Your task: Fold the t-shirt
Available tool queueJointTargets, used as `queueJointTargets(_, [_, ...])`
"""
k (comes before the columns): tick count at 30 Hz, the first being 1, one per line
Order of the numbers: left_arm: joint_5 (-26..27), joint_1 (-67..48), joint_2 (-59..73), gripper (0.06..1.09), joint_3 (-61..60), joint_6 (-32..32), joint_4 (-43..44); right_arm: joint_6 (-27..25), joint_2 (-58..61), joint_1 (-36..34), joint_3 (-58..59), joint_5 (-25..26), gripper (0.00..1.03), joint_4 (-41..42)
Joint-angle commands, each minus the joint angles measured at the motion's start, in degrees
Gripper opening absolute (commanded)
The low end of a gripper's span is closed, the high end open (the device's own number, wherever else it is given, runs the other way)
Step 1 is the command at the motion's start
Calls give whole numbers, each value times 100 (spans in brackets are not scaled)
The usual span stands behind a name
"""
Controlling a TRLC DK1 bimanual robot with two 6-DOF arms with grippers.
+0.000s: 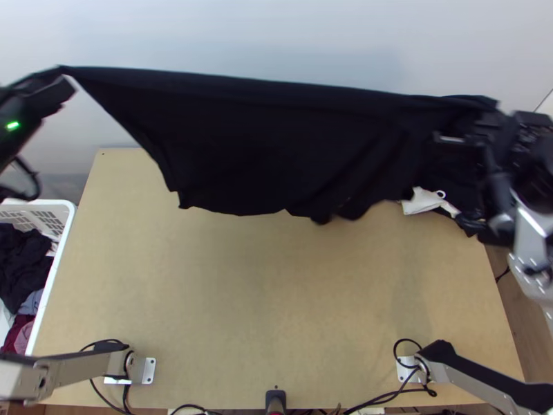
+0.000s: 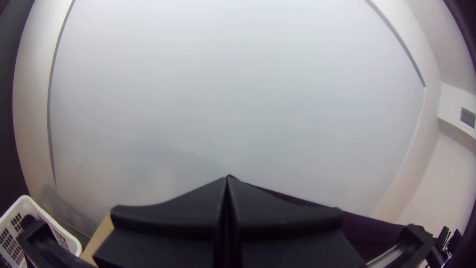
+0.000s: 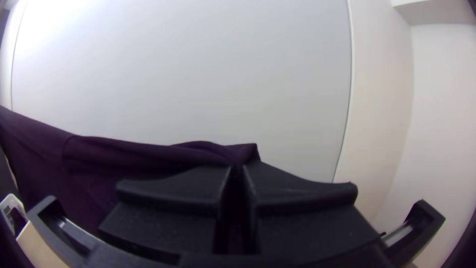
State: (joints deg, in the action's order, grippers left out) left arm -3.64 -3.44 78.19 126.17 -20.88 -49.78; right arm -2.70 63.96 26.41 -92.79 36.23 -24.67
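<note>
T-shirt (image 1: 263, 145) hangs over the table's far edge (image 1: 119, 153), pinched by left gripper (image 1: 62, 75) and right gripper (image 1: 488, 112), right end partly hidden.

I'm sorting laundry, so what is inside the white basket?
The white basket holds black cloth, dark red cloth and blue-grey cloth, heaped; what lies beneath them is covered.

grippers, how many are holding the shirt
2. The left gripper holds one end of the stretched shirt, at the top view's upper left; the right gripper holds the other end, at its upper right.
</note>
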Motion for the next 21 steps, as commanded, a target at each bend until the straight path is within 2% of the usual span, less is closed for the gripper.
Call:
queueJointTargets(1, [-339, -157, -814, 9, 154, 506, 118, -750, -912, 180, 262, 455, 3, 542])
queueJointTargets(9, [-260, -359, -1553, 9, 145, 691, -577, -1312, -1800, 197, 262, 464, 3, 603])
queueJointTargets(16, [-102, -447, -1834, 9, -75, 629, -1245, -1215, -2160, 206, 315, 473, 3, -346])
queueJointTargets(21, [153, -491, -2221, 9, -1261, 594, -1394, -996, -2679, 233, 1264, 455, 3, -733])
